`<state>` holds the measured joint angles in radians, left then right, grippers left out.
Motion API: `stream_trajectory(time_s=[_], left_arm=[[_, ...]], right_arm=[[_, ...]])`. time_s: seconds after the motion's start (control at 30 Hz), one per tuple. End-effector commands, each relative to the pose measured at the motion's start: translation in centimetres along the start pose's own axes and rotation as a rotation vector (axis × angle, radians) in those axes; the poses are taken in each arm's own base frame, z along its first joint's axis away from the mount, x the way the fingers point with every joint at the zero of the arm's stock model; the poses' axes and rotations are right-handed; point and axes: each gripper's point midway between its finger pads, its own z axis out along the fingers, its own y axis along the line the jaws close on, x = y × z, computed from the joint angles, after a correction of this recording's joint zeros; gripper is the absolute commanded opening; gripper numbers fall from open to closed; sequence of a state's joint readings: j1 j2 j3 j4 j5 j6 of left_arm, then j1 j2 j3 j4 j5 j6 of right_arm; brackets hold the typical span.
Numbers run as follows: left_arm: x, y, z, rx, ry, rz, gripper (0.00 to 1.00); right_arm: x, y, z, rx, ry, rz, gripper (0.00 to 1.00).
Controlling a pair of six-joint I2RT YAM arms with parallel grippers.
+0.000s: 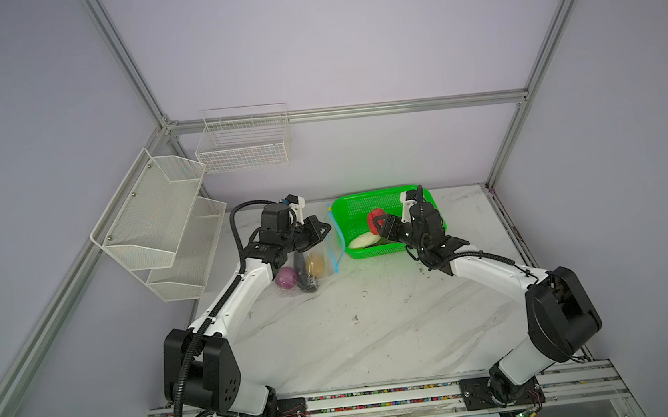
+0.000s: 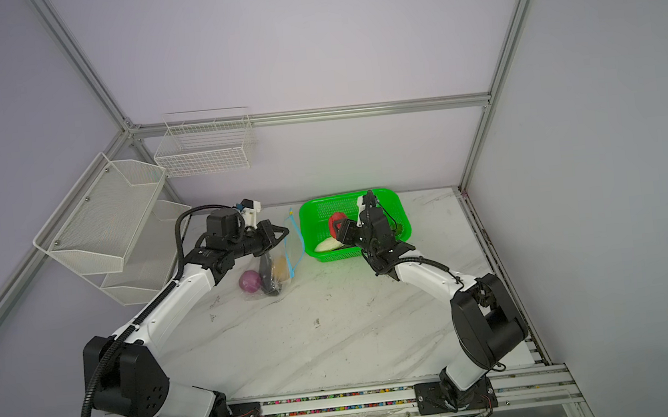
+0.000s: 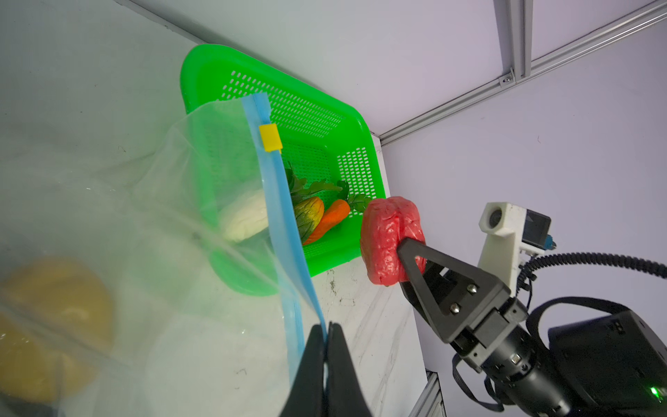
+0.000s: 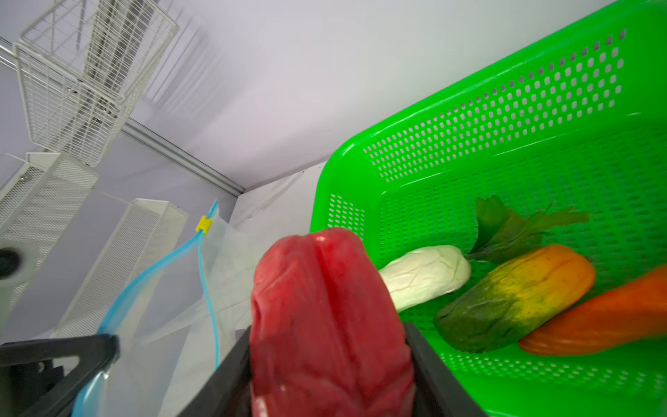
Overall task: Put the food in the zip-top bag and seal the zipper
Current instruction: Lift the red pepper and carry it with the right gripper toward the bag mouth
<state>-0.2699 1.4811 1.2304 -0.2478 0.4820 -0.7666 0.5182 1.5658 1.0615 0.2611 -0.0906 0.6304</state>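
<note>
The bag (image 1: 327, 256) lies on the left rear part of the marble-patterned bench (image 1: 376, 318). Its zipper (image 3: 278, 202) edge faces the green basket (image 1: 364, 195), with a narrow strip of bench between the two. The left pincer (image 3: 326, 329) is pressed together on the blue zipper strip and holds that lip raised. In the right wrist view the strip splits into two lines below the yellow slider (image 4: 204, 224), so the mouth gapes. The bag is thin, clear, crinkled film. Through it show a round purple onion (image 1: 286, 278), a dark tapered eggplant (image 1: 300, 269) and a yellow-brown potato (image 1: 315, 264).

The right pincer (image 4: 330, 346) is clamped on the red pepper (image 4: 325, 289), a lobed, matte piece lifted above the basket on its bag side. The basket is rigid plastic with slotted walls and a rounded rim, close to the back wall. In it lie a white ridged vegetable (image 4: 426, 274), a green-to-yellow papaya-like piece, an orange carrot (image 4: 595, 325) and leafy greens (image 4: 516, 224). In both top views the broad front of the bench spreads between the two arms. White mesh shelves (image 1: 158, 218) hang on the left wall beside the left arm.
</note>
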Motion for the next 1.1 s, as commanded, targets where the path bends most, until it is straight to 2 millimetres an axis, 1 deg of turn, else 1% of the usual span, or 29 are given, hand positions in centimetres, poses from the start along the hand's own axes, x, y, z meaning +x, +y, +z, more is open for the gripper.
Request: stream_trajectory(time_s=[0.0, 0.07, 0.17, 0.27, 0.37, 0.43, 0.53, 0.6, 0.73, 0.93, 1.07], left_arm=[[0.4, 0.1, 0.4, 0.02, -0.001, 0.006, 0.0], [0.4, 0.0, 0.5, 0.022, -0.002, 0.006, 0.0], [0.1, -0.2, 0.3, 0.025, -0.009, 0.011, 0.0], [0.1, -0.2, 0.4, 0.025, -0.009, 0.01, 0.0], [0.1, -0.2, 0.5, 0.027, -0.007, 0.007, 0.0], [0.1, -0.2, 0.5, 0.027, -0.006, 0.007, 0.0], [0.0, -0.4, 0.3, 0.028, -0.012, 0.012, 0.0], [0.1, -0.4, 0.2, 0.026, -0.014, 0.012, 0.0], [0.2, -0.3, -0.1, 0.018, -0.015, 0.017, 0.0], [0.4, -0.1, -0.4, 0.011, -0.02, 0.02, 0.0], [0.4, -0.2, -0.6, 0.011, -0.021, 0.021, 0.0]], right_arm=[[-0.7, 0.4, -1.0, -0.016, -0.079, 0.082, 0.52], [0.0, 2.5, -1.7, -0.101, -0.064, 0.094, 0.52], [0.9, 4.5, -2.7, -0.202, -0.028, 0.118, 0.52], [1.1, 5.9, -3.4, -0.281, -0.023, 0.158, 0.51], [1.1, 7.2, -3.5, -0.338, -0.023, 0.186, 0.51], [1.3, 8.1, -3.1, -0.377, -0.007, 0.197, 0.51], [2.5, 9.0, -1.8, -0.411, 0.041, 0.21, 0.51], [2.8, 9.5, -1.2, -0.432, 0.055, 0.227, 0.51], [3.2, 10.4, -0.9, -0.471, 0.061, 0.235, 0.51], [4.0, 10.8, -0.7, -0.484, 0.073, 0.255, 0.51], [4.5, 11.7, -0.3, -0.496, 0.081, 0.259, 0.5]])
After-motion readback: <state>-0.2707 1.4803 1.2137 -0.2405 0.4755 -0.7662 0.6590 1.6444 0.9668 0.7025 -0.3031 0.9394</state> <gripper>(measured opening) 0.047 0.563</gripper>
